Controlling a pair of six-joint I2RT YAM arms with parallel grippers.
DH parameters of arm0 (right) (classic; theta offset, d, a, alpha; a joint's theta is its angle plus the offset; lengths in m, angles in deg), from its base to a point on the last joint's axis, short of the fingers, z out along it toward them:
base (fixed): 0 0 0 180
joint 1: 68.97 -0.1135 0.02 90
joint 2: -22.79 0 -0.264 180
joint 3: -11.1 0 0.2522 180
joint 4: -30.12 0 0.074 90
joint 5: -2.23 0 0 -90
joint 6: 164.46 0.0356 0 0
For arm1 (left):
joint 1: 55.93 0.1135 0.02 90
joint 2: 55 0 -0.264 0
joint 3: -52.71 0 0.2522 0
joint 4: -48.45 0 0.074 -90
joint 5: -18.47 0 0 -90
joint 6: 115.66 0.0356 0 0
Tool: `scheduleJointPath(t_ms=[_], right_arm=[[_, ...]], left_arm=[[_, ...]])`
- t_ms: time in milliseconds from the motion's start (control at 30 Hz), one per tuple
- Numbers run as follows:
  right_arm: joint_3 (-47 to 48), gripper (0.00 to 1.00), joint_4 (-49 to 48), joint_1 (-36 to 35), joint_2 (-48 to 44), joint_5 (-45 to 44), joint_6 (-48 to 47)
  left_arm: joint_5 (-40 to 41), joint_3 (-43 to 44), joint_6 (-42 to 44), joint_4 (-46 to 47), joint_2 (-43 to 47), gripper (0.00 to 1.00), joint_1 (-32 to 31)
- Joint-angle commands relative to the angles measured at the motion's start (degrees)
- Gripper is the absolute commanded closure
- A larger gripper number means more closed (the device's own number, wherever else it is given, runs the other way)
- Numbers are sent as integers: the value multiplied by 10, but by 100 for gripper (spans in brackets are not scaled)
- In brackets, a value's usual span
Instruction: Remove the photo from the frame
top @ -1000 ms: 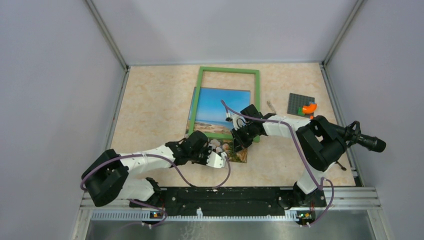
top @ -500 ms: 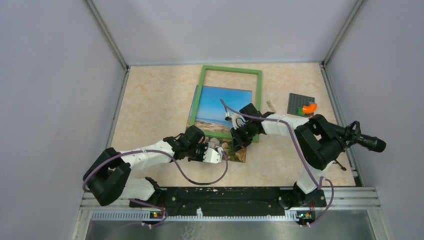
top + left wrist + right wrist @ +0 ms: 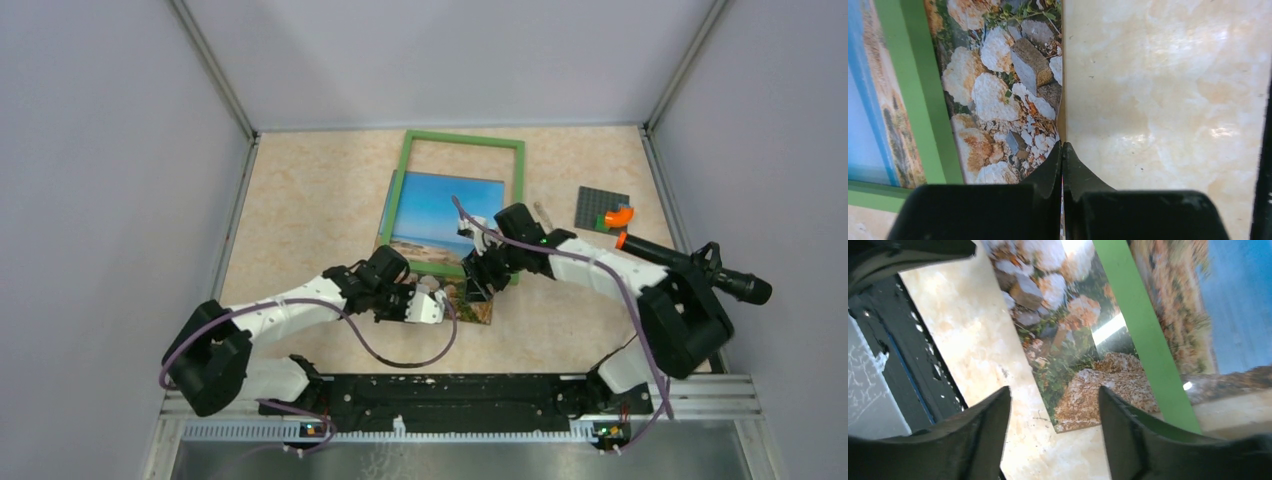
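Note:
The frame (image 3: 463, 140), a thin green border, lies flat at the table's middle back. The photo (image 3: 440, 212) lies under the frame's near bar (image 3: 923, 100), and its rocky lower part (image 3: 998, 100) sticks out toward me. My left gripper (image 3: 432, 306) (image 3: 1063, 146) is shut on the photo's near edge, which curls up between the jaws. My right gripper (image 3: 480, 286) (image 3: 1054, 396) hangs open just above the photo's near right corner (image 3: 1073, 410), holding nothing. In the right wrist view the green bar (image 3: 1143, 340) runs beside its right finger.
A grey baseplate (image 3: 598, 203) with an orange brick (image 3: 621, 215) sits at the right. A black rod with an orange tip (image 3: 680, 258) lies near the right wall. A small pale stick (image 3: 541, 212) lies beside the frame. Walls enclose three sides.
My left gripper has closed onto the photo's near edge. The right gripper has opened, and its elbow has swung out to the right, uncovering the black rod.

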Motion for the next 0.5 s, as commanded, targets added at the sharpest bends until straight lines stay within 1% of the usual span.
scheduleJointPath(t_ms=[0, 133, 200, 233, 300, 333, 367, 400, 467], right_arm=[[-49, 30, -68, -4, -122, -2, -69], [-85, 25, -85, -4, -174, 9, -99], [-101, 23, -93, -5, -187, 6, -104], [-106, 22, -93, -5, -188, 2, -104], [-110, 19, -93, -5, -189, -3, -103], [-111, 17, -93, -5, -189, -4, -103], [-112, 17, -95, -5, -189, -5, -104], [-112, 17, -94, -5, -186, -5, -106], [-104, 18, -87, -4, -174, -8, -102]], left_arm=[[-48, 21, -20, -40, 61, 100, 2], [-44, 10, -22, -42, 81, 100, 2], [-20, -3, -24, -27, 80, 100, 2], [-3, -13, -26, -14, 79, 97, 2], [22, -25, -29, 8, 78, 74, 5], [25, -27, -21, 9, 77, 65, 10], [28, -29, -14, 8, 77, 60, 16], [26, -30, -4, 3, 77, 56, 27], [16, -32, 32, -11, 83, 53, 56]])
